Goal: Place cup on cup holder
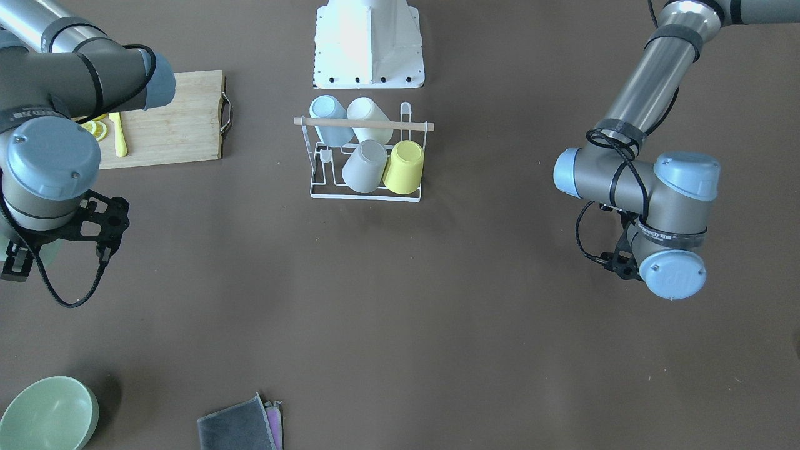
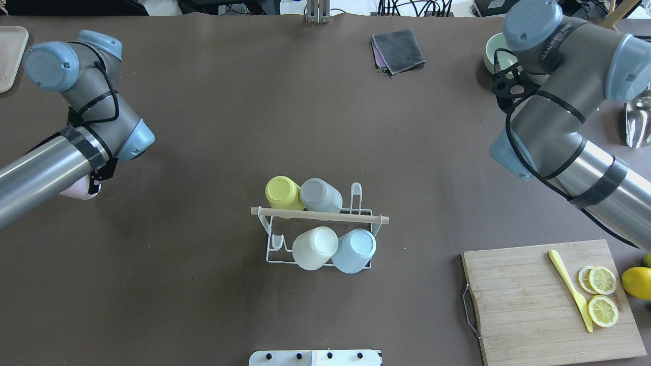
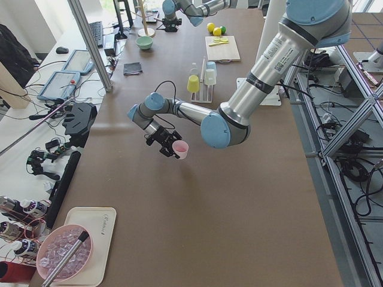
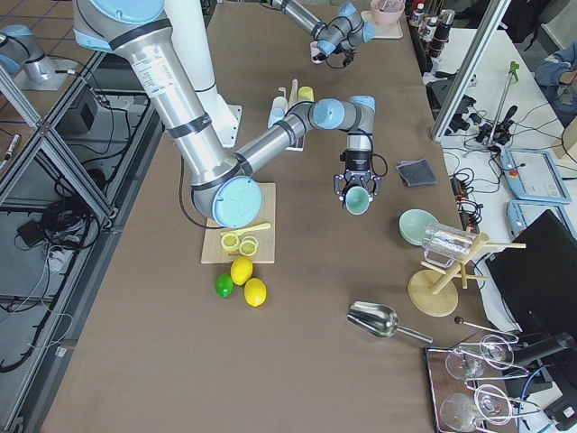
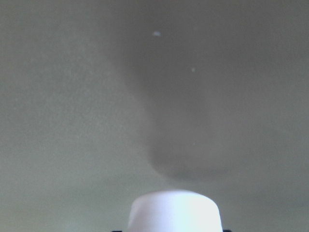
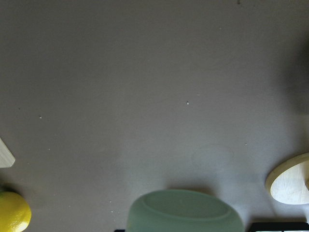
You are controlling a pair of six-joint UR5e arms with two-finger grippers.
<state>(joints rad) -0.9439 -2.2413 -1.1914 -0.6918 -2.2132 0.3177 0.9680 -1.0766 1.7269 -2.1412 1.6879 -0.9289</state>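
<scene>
The holder (image 2: 320, 215) stands in the middle of the table (image 2: 213, 127), close in front of the robot's base, its wooden rod lying across the top. Four cups sit upside down on its pegs: a yellow cup (image 2: 283, 192) and a grey cup (image 2: 319, 194) in the far row, and a cream cup (image 2: 315, 247) and a blue cup (image 2: 354, 250) in the row nearer the robot. A peg beside the cream one is bare. Well off to the robot's left, the left gripper (image 3: 175, 147) is pinching a pink cup (image 3: 181, 149). That cup looks lifted just clear of the table, though from the side I can't be sure. On the other side, equally far from the holder, the right gripper (image 4: 356, 194) is clamped on a green cup (image 4: 358, 203), whose mouth is turned toward the side camera. It hangs close to a green bowl (image 4: 417, 225). Nearer the robot on that side lies a board (image 2: 534, 305) with lemon slices (image 2: 602, 295) and a yellow knife (image 2: 569, 290). A folded cloth (image 2: 398, 48) lies at the table's far edge.
</scene>
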